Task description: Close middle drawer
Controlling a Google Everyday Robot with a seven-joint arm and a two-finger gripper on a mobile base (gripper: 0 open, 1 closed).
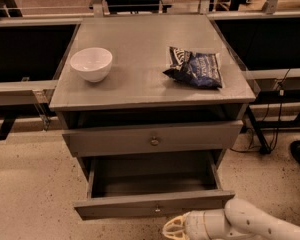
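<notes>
The middle drawer (115,206) is pulled far out of the grey cabinet. It has a slim grey front panel with a tiny pale knob (157,210) at centre, and its deep dark box (152,176) looks empty. My gripper (176,228), pale on a white arm (250,224), is at the bottom of the view. It sits just below and in front of the drawer's front panel, close under the knob. I cannot tell whether it touches the panel.
The upper drawer (152,138) with a brass knob (154,141) stands slightly out. On the cabinet top (140,84) are a white bowl (91,63) and a dark blue snack bag (196,68). Dark benches flank the cabinet, with cables and a black leg at right (262,134).
</notes>
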